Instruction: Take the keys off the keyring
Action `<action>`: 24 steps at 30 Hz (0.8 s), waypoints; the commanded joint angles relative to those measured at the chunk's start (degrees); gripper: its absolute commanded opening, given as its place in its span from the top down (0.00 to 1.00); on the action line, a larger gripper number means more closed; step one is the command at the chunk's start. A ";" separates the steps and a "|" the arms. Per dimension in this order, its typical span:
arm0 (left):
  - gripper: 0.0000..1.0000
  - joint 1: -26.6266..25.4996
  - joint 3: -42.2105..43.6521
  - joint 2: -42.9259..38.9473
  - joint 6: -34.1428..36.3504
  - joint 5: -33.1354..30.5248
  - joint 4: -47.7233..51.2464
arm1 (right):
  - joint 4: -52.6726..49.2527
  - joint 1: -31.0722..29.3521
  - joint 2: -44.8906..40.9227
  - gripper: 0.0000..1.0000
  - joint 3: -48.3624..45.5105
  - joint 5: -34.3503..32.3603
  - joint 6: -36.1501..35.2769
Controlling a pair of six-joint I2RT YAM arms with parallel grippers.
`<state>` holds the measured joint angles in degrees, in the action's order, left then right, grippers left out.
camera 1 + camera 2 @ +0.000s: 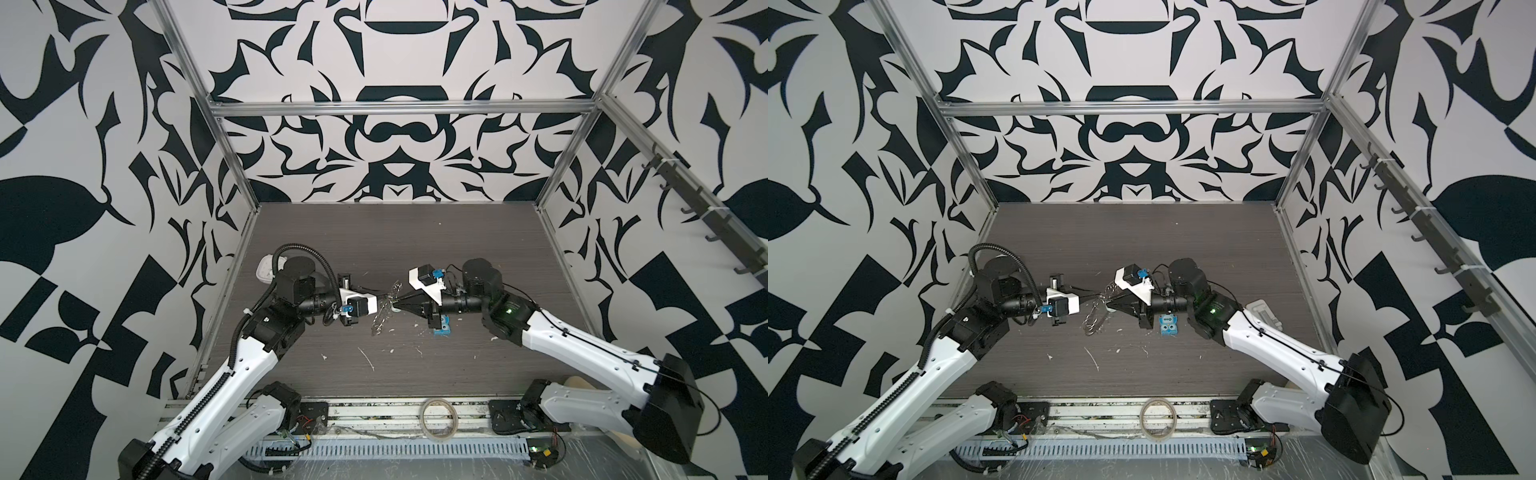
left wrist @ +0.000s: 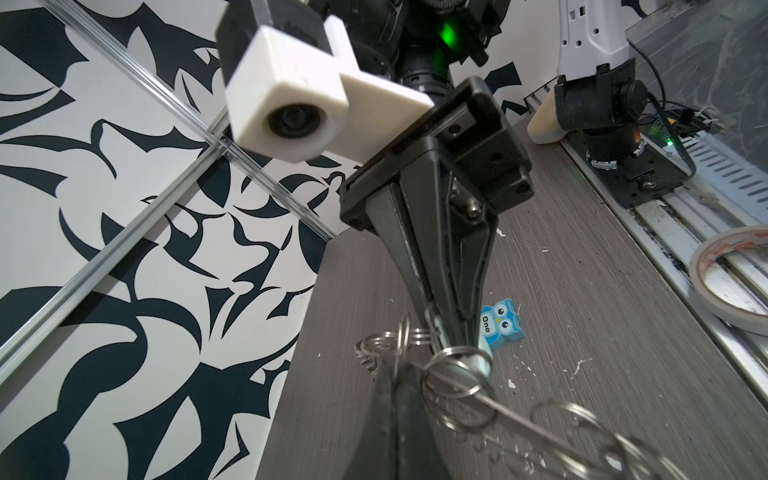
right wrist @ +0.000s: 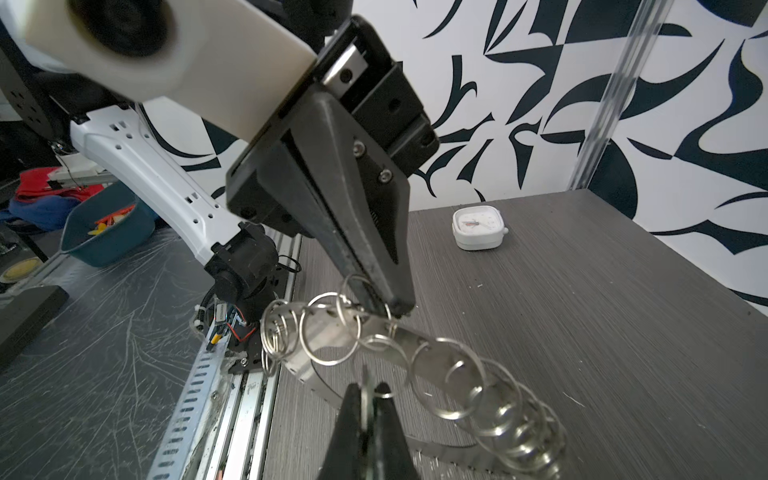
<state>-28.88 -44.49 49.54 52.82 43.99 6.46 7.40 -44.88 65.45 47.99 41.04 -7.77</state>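
Note:
The keyring (image 3: 328, 332), a narrow, curved grey metal strip fringed with small loops, hangs tilted above the table's middle, seen in both top views (image 1: 383, 312) (image 1: 1096, 311). My left gripper (image 2: 397, 368) is shut on its edge; the right wrist view shows this left gripper (image 3: 390, 309) pinching the strip. My right gripper (image 3: 365, 390) is shut on a thin pale key (image 3: 365, 395), seen edge-on with a small loop beside it. In the left wrist view the pale key (image 2: 484, 359) pokes out at the right gripper's tip. The two grippers (image 1: 388, 296) (image 1: 395, 307) meet tip to tip.
A blue owl block (image 1: 441, 328) (image 2: 498, 322) lies on the table under the right arm. A beige tape roll (image 1: 438, 417) sits on the front rail. A white clock (image 3: 478, 228) stands at the far left. Metal frame posts edge the table.

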 commanded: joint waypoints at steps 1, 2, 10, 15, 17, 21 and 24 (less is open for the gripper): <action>1.00 0.12 -0.32 -1.13 1.26 -0.19 0.47 | -9.51 -0.38 -2.64 1.00 4.47 -2.60 -5.23; 1.00 0.14 -0.25 -1.07 1.21 -0.56 0.65 | -11.11 -0.38 -2.77 1.00 5.14 -3.09 -5.69; 1.00 -2.04 -0.64 -0.24 -0.89 -5.83 0.73 | -17.70 -0.38 -2.72 1.00 9.73 -5.87 -5.85; 1.00 -5.00 -1.35 0.57 -5.39 -12.50 0.88 | -18.95 -0.93 -2.66 1.00 11.30 -7.47 -5.84; 1.00 -6.04 -1.77 1.06 -6.57 -15.00 1.49 | -18.91 -1.58 -2.87 1.00 11.31 -8.71 -6.09; 1.00 -6.88 -2.82 2.20 -10.43 -18.61 1.63 | -18.93 -2.56 -2.99 1.00 11.38 -10.10 -6.77; 1.00 -7.49 -3.95 3.09 -13.13 -20.59 1.63 | -19.77 -3.39 -2.85 1.00 11.56 -11.28 -7.85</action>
<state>-36.27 -45.41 52.16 43.64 27.83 8.51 -12.40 -47.22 63.57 57.06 30.48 -14.15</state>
